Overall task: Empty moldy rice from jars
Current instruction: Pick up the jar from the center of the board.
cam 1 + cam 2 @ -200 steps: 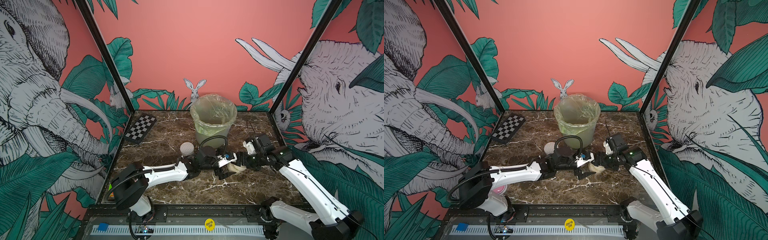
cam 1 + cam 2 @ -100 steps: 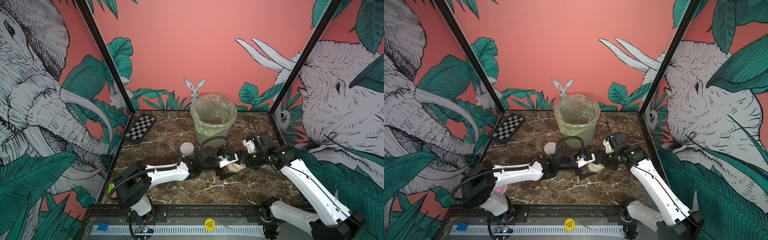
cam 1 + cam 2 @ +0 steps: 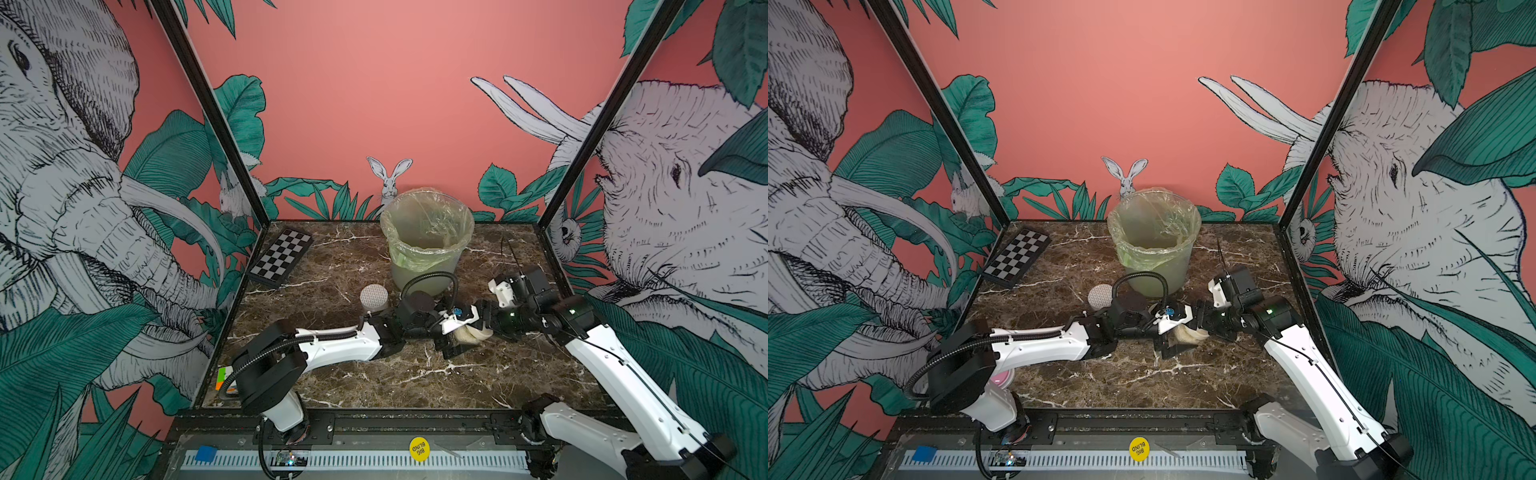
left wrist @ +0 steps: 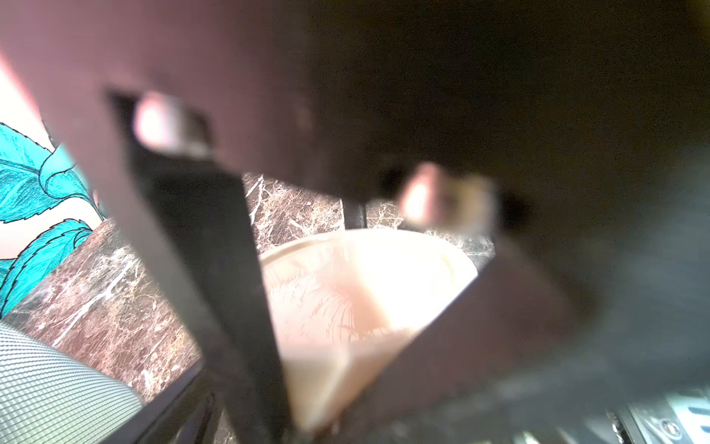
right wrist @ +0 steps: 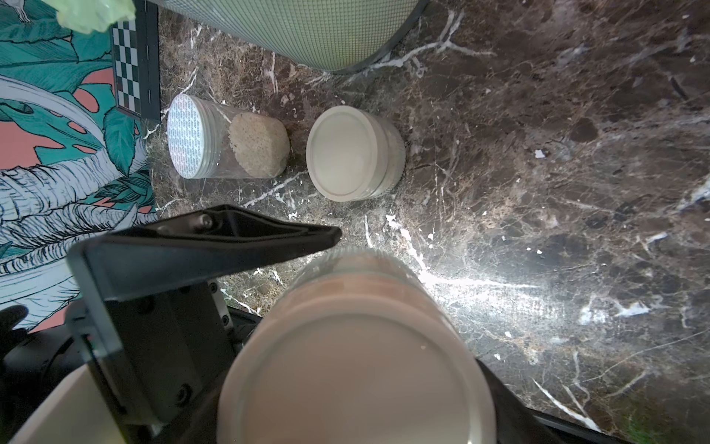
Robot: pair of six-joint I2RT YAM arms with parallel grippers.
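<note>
A squat clear jar [image 5: 353,365] with a plain beige lid hangs well above the table mid-right, lid toward the right wrist camera. My right gripper [image 3: 484,329] is shut on its lid end. My left gripper [image 3: 459,337] is open, its dark fingers [image 4: 215,292] on either side of the jar's body [image 4: 365,292]. Whether they touch it is not clear. On the table stand a taller jar with a white dotted lid [image 5: 188,136], holding a beige lump of moldy rice [image 5: 259,144], and a second squat jar [image 5: 353,153] with a beige lid. The dotted lid [image 3: 374,296] shows in both top views.
A translucent bin [image 3: 415,274] lined with a green-tinted bag stands at the back centre, just behind the arms. A checkerboard [image 3: 280,257] lies at the back left. A small colourful block [image 3: 222,376] sits at the front left edge by the left arm's base.
Both grippers and the jar between them have barely moved. Their openings look the same.
</note>
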